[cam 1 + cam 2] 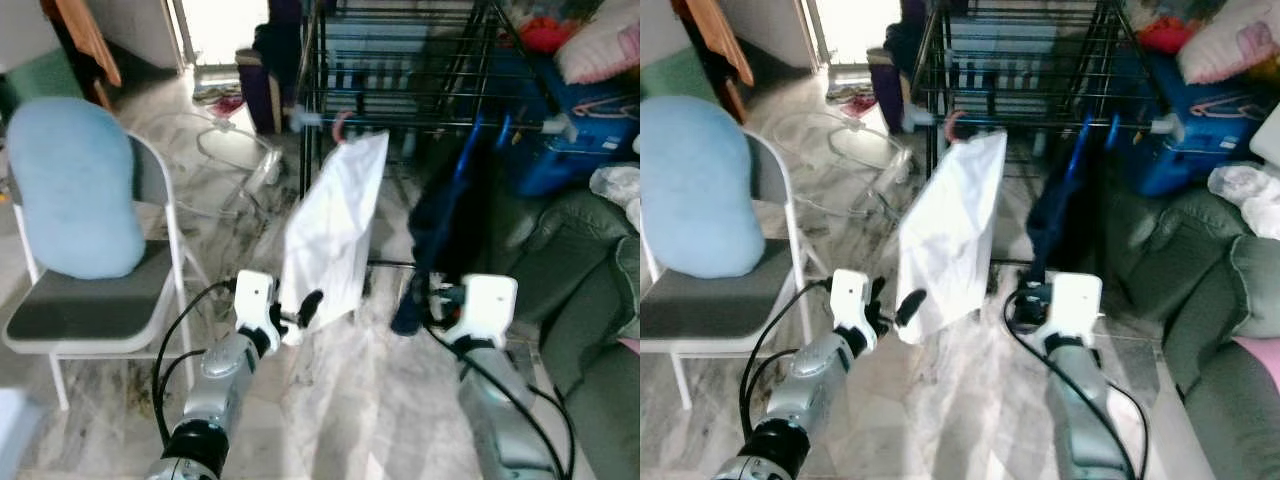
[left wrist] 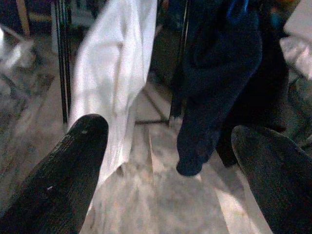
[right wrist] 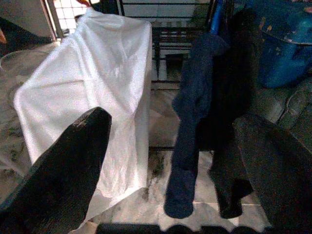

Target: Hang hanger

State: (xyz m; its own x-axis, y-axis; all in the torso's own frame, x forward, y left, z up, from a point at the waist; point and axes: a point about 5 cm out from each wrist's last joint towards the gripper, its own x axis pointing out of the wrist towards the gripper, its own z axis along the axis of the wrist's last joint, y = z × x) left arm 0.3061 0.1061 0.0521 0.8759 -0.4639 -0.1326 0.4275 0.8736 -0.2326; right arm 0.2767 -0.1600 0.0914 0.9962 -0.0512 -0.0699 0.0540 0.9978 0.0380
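A white garment (image 1: pixel 335 230) hangs from a hanger whose pink hook (image 1: pixel 343 125) sits on a bar of the black drying rack (image 1: pixel 400 100). To its right, a dark blue garment (image 1: pixel 440 230) hangs from a blue hanger (image 1: pixel 470 150) on the same rack. My left gripper (image 1: pixel 298 308) is open at the white garment's lower edge, one finger in front of the cloth. In the left wrist view its fingers (image 2: pixel 73 170) stand wide apart with nothing between them. My right gripper (image 1: pixel 435 298) is open, low beside the dark garment, its fingers (image 3: pixel 63 165) spread and empty.
A folding chair (image 1: pixel 90 300) with a light blue cushion (image 1: pixel 70 190) stands at the left. A green sofa (image 1: pixel 590 300) lies close on the right, with a blue bag (image 1: pixel 580 130) behind it. Cables (image 1: pixel 230 150) trail over the marble floor near the rack.
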